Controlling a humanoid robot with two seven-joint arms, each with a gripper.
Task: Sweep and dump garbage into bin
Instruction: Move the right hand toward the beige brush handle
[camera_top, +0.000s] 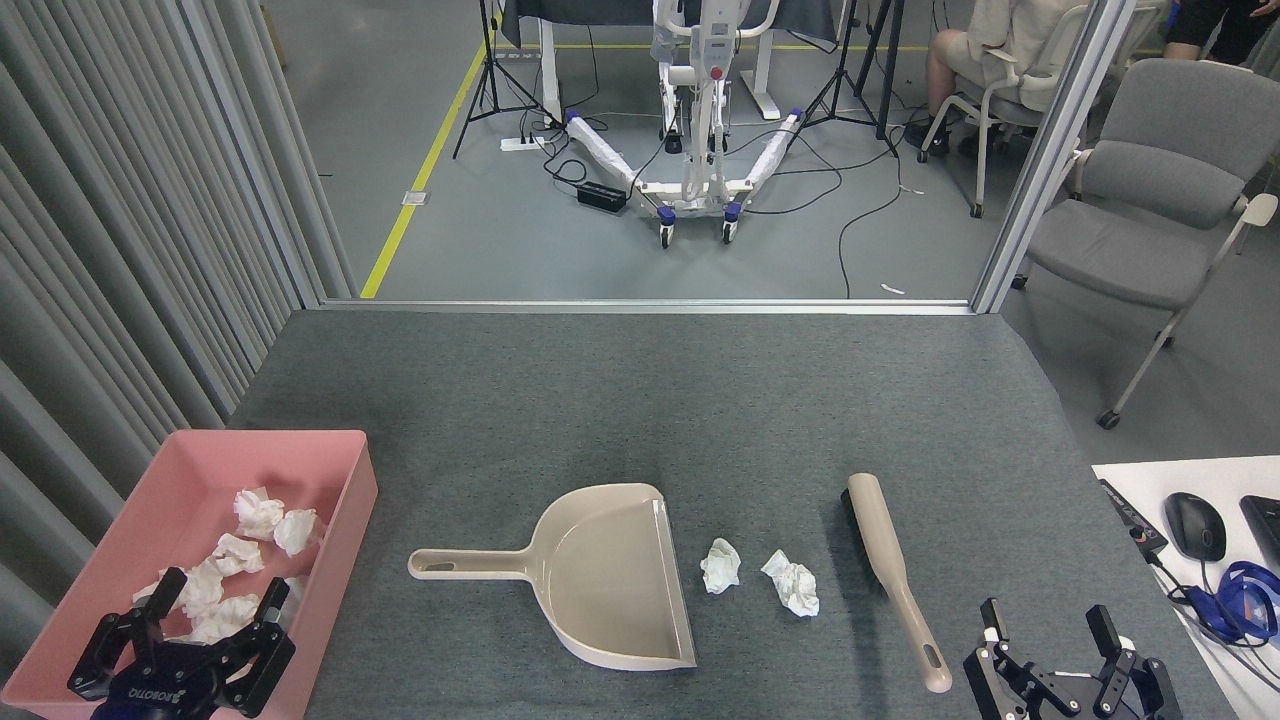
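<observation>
Two wads of garbage (720, 566) lie loose on the bench (640, 400) near its front edge, just beside the open mouth of the beige dustpan (610, 580), with the brush (895, 575) lying further toward the right edge. More wads (230, 575) sit inside the pink bin (345, 510) at the front left corner. My left end effector (215, 605) hangs over the bin, fingers spread and empty. My right end effector (1048, 625) hovers at the front right corner, also spread, holding nothing.

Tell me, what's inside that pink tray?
The pink tray holds several crumpled white paper wads. The left claw hangs in front of its near end, hiding whatever lies there.
</observation>
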